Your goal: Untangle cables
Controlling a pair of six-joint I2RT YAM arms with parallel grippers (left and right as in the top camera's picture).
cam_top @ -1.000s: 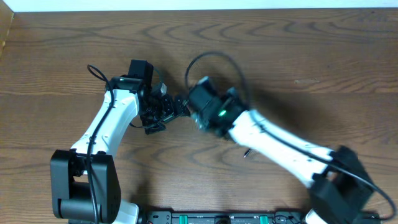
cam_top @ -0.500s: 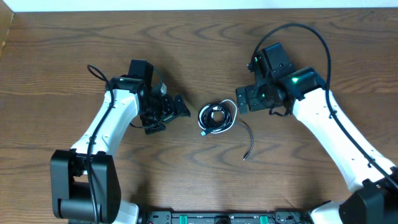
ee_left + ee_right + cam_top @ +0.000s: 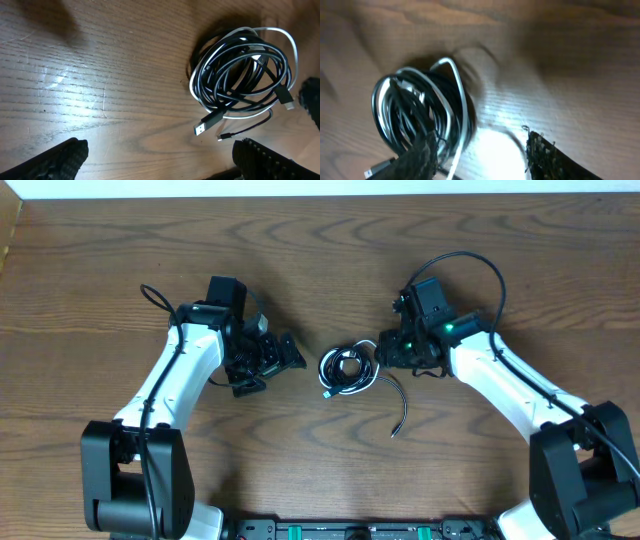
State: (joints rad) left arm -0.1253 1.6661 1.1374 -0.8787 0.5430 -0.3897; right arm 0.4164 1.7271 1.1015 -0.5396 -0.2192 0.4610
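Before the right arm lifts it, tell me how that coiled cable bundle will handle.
The cable bundle looks floppy: thin cords in loose loops, so it will likely sag and loosen. Its free black tail would probably trail behind. Being thin, probably light.

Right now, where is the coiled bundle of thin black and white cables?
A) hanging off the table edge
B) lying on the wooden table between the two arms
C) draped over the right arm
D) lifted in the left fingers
B: the coiled bundle of thin black and white cables lies flat on the brown wooden table, between the left arm and the right arm.
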